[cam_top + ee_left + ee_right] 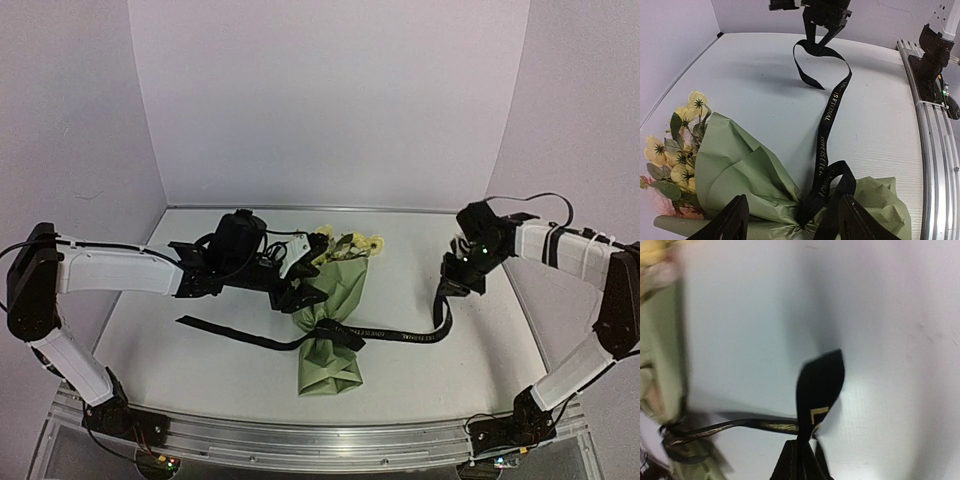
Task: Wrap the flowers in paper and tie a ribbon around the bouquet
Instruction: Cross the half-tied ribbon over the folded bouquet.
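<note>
The bouquet (333,320) lies on the table with pale yellow flowers (348,245) at its far end. Olive-green paper (330,365) is pinched at the waist by the black ribbon (340,333). My left gripper (305,290) is open. In the left wrist view its fingers (732,220) straddle the tied waist, with paper (740,170) and flowers (682,150) to the left. The ribbon (832,107) runs across the table to my right gripper (452,285), which is shut on it and holds a loop (820,385) up off the table. A second tail (215,330) trails left.
An aluminium rail (320,440) runs along the near table edge, with the right arm's base (935,55) on it. White walls close in the back and sides. The left arm's forearm (120,270) reaches across the left half of the table.
</note>
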Motion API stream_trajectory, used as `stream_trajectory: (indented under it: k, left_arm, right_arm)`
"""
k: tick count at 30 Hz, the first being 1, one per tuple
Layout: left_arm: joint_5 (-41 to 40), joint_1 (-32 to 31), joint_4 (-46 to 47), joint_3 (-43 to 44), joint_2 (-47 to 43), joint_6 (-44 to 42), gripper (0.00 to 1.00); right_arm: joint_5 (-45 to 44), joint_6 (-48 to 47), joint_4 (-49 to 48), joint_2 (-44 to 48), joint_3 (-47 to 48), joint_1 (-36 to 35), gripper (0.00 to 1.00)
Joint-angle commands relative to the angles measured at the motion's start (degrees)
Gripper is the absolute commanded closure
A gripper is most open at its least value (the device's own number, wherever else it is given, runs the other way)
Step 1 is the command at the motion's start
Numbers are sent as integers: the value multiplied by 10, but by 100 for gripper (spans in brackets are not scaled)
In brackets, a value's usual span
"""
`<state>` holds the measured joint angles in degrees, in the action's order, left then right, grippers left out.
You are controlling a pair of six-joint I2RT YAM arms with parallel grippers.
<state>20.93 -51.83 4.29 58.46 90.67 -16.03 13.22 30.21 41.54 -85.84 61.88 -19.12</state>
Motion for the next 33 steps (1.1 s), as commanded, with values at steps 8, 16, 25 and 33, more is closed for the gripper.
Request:
stream_trajectory:
  k: [8,16,25,33]
  left_arm:
    - [83,43,48,13,-34,-104,37]
    - [80,44,57,24,-37,-115,37]
    - [176,44,51,50,-25,-96,37]
    - [210,42,49,88,16,-79,38]
  right_arm:
    - [281,-165,92,-104,319,-194,100]
    - [322,-222,195,-147,413,-239,100]
    - [317,-248,228,-158,434,-252,100]
    - [309,-258,240,-171,446,-256,100]
